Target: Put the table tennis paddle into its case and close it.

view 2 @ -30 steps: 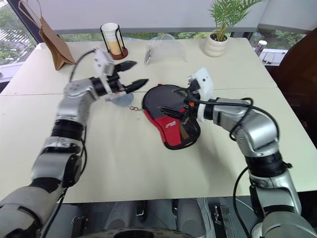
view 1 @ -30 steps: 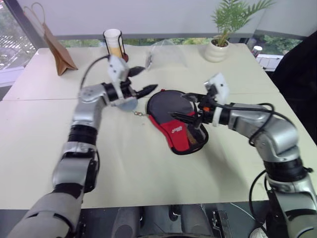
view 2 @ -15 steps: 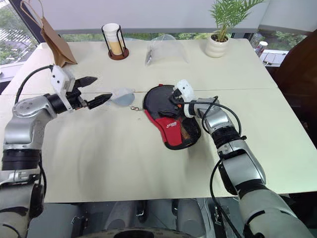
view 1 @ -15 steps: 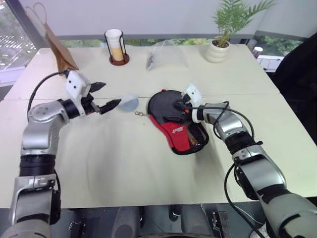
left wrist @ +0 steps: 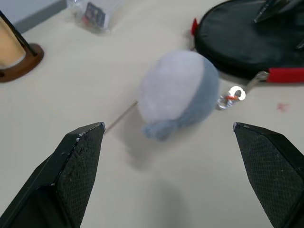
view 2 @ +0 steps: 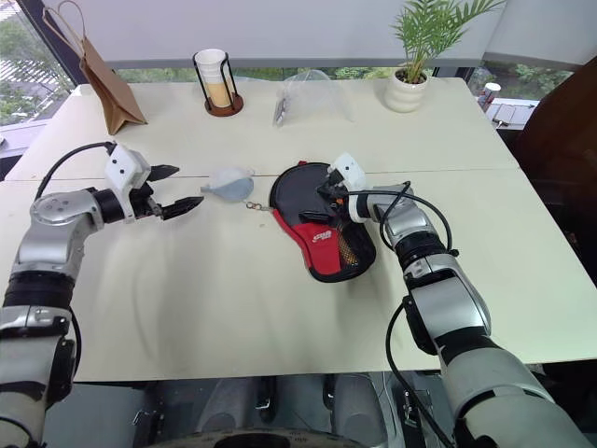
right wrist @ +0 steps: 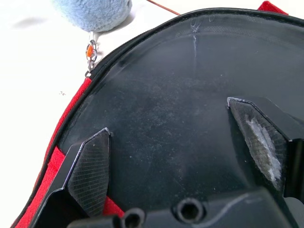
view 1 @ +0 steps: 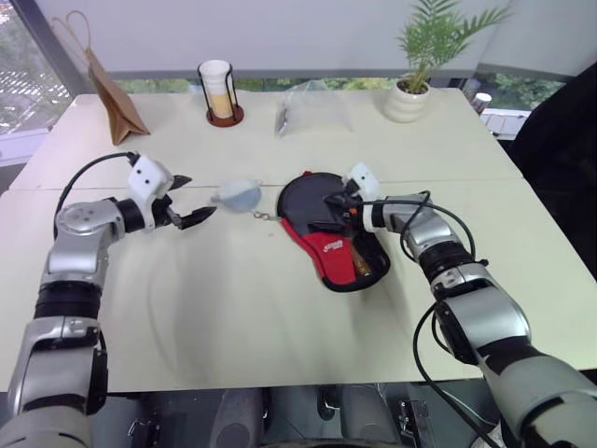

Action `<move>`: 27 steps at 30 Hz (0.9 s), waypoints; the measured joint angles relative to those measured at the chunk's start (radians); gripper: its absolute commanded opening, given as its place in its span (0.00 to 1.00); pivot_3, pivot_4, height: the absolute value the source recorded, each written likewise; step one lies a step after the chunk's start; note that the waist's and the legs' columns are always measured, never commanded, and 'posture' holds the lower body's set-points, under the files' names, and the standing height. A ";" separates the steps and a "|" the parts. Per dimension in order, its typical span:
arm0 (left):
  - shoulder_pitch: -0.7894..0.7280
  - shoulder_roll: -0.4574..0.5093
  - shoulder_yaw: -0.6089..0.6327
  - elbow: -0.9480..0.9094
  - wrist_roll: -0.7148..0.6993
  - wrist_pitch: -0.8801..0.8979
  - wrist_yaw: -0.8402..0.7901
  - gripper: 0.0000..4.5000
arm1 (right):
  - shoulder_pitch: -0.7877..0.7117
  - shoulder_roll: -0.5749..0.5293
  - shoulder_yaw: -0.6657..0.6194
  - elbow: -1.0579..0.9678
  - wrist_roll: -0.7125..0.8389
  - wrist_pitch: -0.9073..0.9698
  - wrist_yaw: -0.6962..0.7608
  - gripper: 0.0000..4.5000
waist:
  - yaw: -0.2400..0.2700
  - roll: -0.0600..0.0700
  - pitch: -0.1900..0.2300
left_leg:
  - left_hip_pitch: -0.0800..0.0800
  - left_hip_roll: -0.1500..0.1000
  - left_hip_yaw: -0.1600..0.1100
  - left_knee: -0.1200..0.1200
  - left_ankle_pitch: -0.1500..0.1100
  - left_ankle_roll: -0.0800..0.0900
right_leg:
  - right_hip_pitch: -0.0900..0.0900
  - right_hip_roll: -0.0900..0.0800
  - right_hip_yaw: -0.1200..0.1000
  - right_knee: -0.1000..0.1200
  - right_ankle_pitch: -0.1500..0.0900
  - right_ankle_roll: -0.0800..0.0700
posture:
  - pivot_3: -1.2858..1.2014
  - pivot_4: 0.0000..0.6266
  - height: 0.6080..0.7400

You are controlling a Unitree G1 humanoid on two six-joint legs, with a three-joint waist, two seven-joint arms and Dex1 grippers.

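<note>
Overhead first: the case (view 1: 334, 248) lies flat at mid-table (view 1: 280, 327), round end away from the robot. The smooth black disc at that end looks like the case's own cover, hiding any table tennis paddle (view 1: 306, 196) beneath it, with something wood-coloured at the case's mesh end, though I cannot be sure the handle is fully home. The right gripper (view 1: 326, 212) hangs over the case's round end, jaws spread wide and holding nothing. The left gripper (view 1: 198, 196) is well to the left of the case, also wide and empty, with a grey fuzzy ball (view 1: 240, 194) between it and the case. A clear plastic bag (view 1: 312, 105) and a plant pot (view 1: 406, 98) stand well beyond the case, so there is free table all round it.

Next, the left wrist view: the ball (left wrist: 178, 92) sits ahead of the spread fingers (left wrist: 80, 166), its small chain (left wrist: 235, 93) reaching to the case rim (left wrist: 247, 42).

Finally, the right wrist view: both fingers (right wrist: 90, 166) hover over the black face (right wrist: 180, 109), the zip edge curving just beyond.

Judged from this, closing is the step in hand: one gripper should pin the case down while the other finds the zip pull. The chain beside the rim could snag.
</note>
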 measured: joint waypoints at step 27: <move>0.018 -0.051 -0.035 -0.410 -0.176 0.228 -0.190 1.00 | 0.396 -0.349 -0.223 -0.961 0.346 1.180 -0.043 0.98 | 0.005 0.001 0.001 | -0.006 0.000 -0.002 0.000 -0.001 0.000 | -0.007 -0.002 0.002 0.000 -0.002 -0.001 | 0.52 0.24 0.97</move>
